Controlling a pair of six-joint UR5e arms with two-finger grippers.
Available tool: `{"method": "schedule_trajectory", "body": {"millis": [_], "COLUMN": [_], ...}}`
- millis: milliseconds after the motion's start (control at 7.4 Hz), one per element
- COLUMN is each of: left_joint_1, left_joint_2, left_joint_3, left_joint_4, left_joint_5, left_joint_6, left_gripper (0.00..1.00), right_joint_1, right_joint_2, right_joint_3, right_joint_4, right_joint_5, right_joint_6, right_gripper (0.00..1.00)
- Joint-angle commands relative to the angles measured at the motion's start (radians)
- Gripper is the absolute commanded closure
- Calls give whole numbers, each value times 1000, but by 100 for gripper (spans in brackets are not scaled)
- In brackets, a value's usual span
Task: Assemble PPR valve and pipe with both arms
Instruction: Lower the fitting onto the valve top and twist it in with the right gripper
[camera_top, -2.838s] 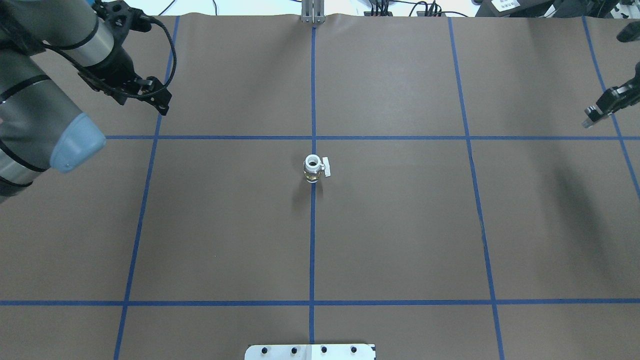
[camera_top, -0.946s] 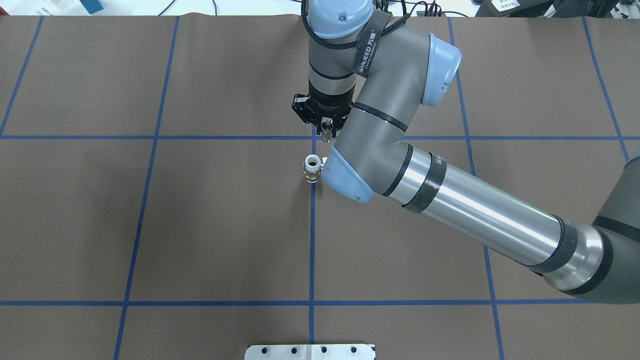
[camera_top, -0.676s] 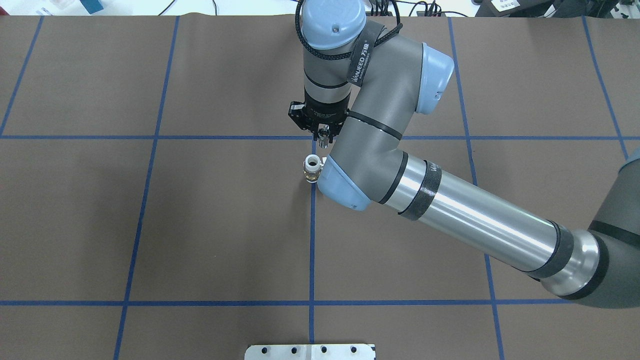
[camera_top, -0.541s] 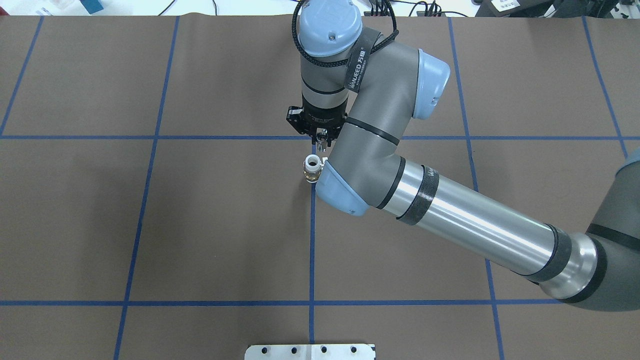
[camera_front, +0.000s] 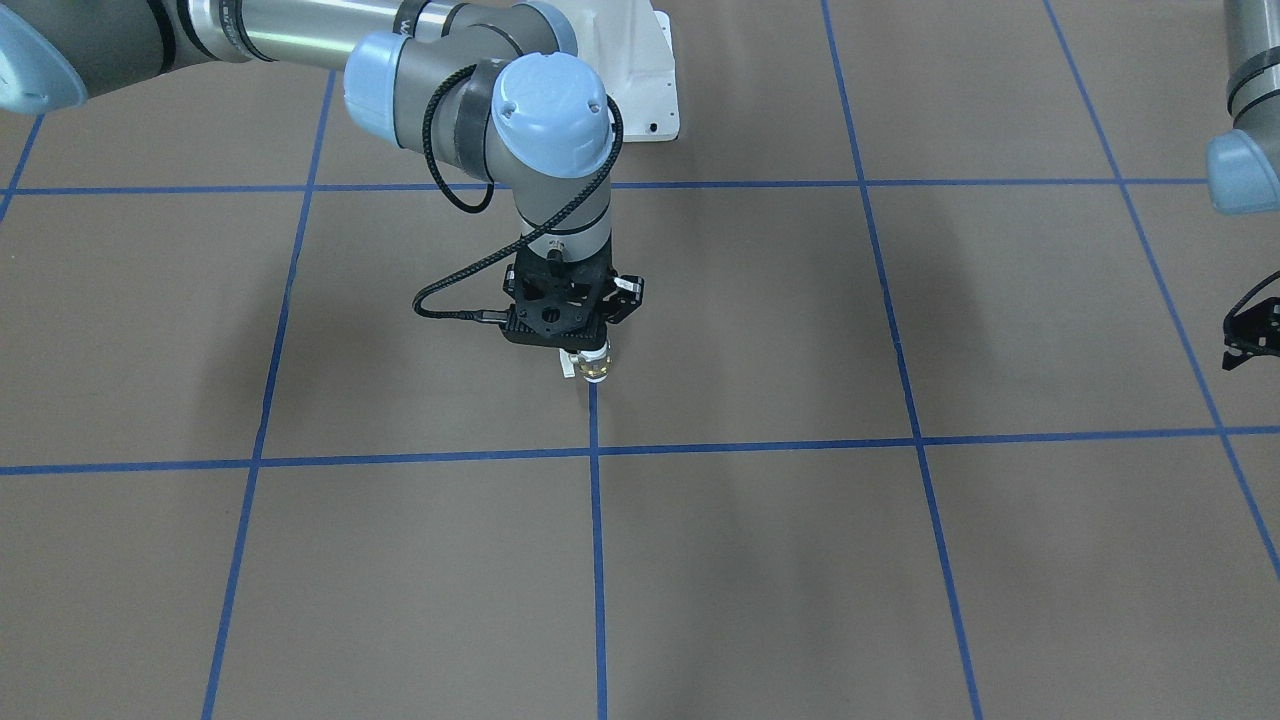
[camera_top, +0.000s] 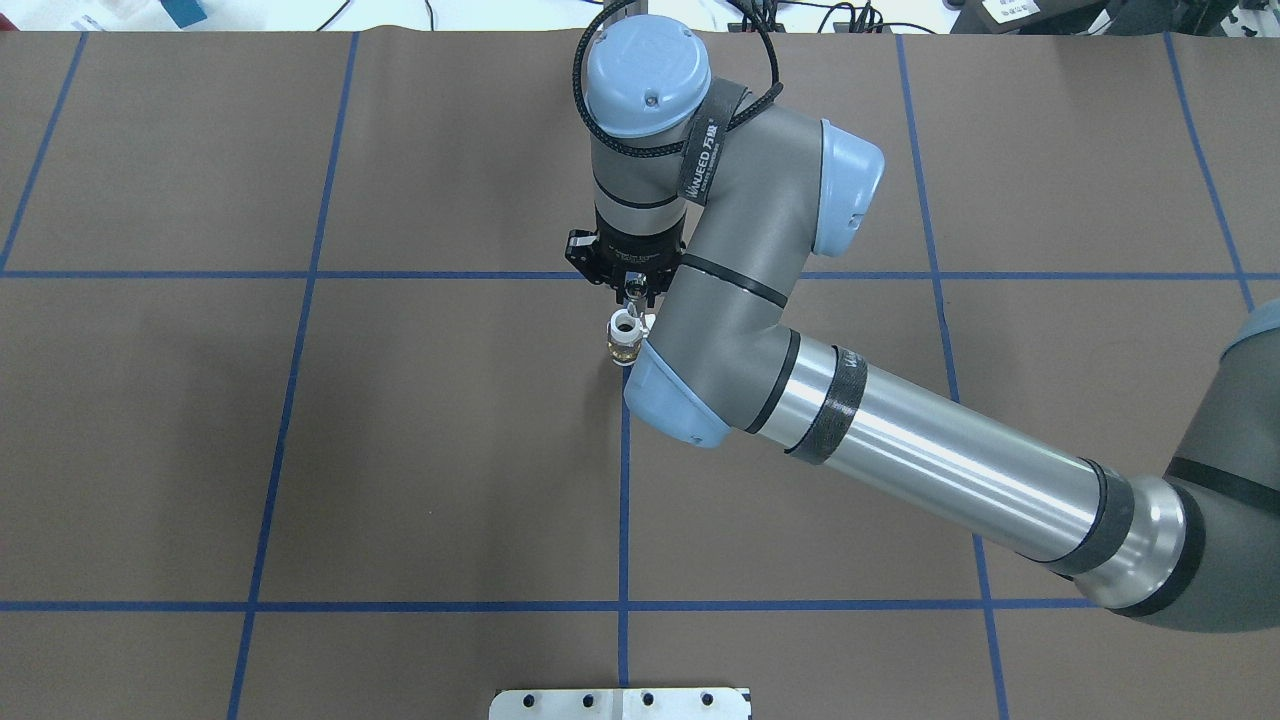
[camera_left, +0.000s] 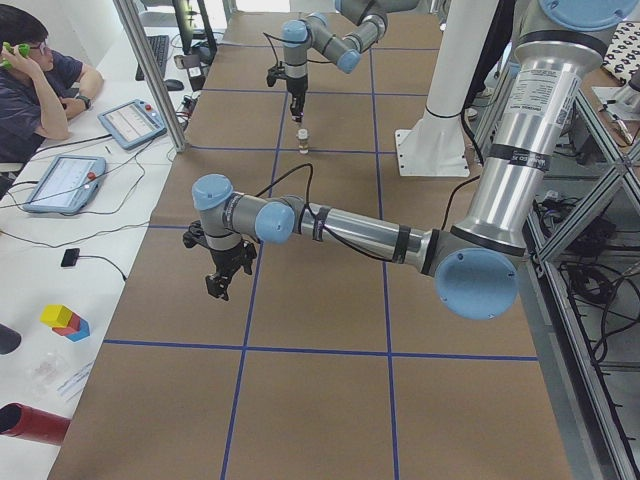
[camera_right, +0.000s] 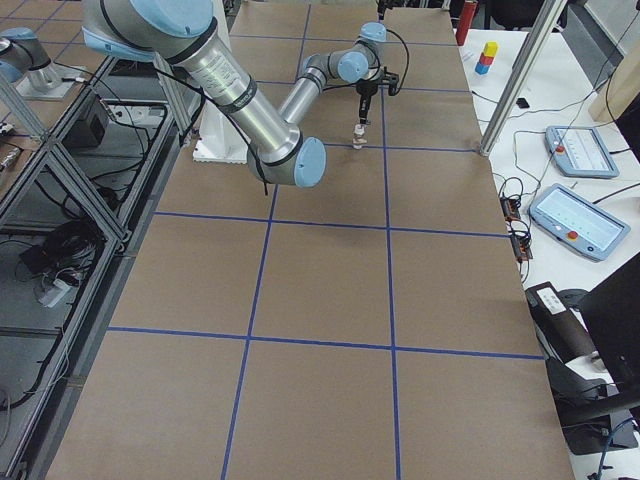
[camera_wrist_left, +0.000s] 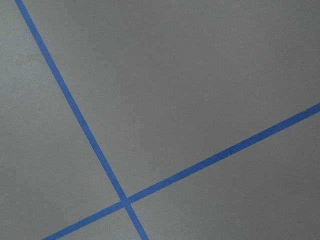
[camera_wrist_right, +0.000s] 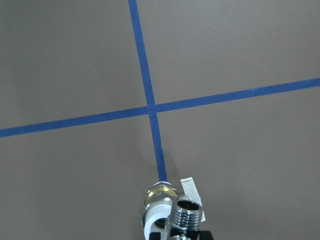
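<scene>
The PPR valve (camera_top: 623, 342) stands upright on the centre blue tape line, white mouth up, brass band below. It also shows in the front view (camera_front: 594, 371) and the right wrist view (camera_wrist_right: 159, 196). My right gripper (camera_top: 631, 288) is shut on the pipe (camera_wrist_right: 187, 215), a silvery threaded piece, held vertical just above the valve's mouth and a little off to the handle-tab side. My left gripper (camera_front: 1240, 350) hangs over bare table far off at my left end, nothing near its fingers; its jaws are wide open. The left wrist view shows only tape lines.
The white bolted pedestal (camera_front: 648, 75) is at my base. A metal post (camera_top: 625, 25) stands at the table's far edge. An operator (camera_left: 40, 70) sits past the far edge with tablets (camera_left: 130, 122); coloured blocks (camera_left: 65, 320) lie off the table there.
My right arm swung in from the right edge with the pipe and has crept steadily toward the valve until the pipe hangs over its mouth. My left arm has left the overhead view.
</scene>
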Motion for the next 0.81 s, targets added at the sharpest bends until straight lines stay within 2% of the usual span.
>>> {"method": "schedule_trajectory", "body": {"millis": [0,676], "left_joint_1": [0,0], "left_joint_2": [0,0], "left_joint_3": [0,3], "left_joint_4": [0,0], "left_joint_5": [1,1], "left_joint_6": [-1,-1], "left_gripper": [0,0], "right_joint_1": [-2,-4], "right_joint_2": [2,2], "right_joint_3": [-22,-9], "right_joint_4": [41,40], "right_joint_5": [0,11], "right_joint_6": [5,6], "right_gripper": [100,100]}}
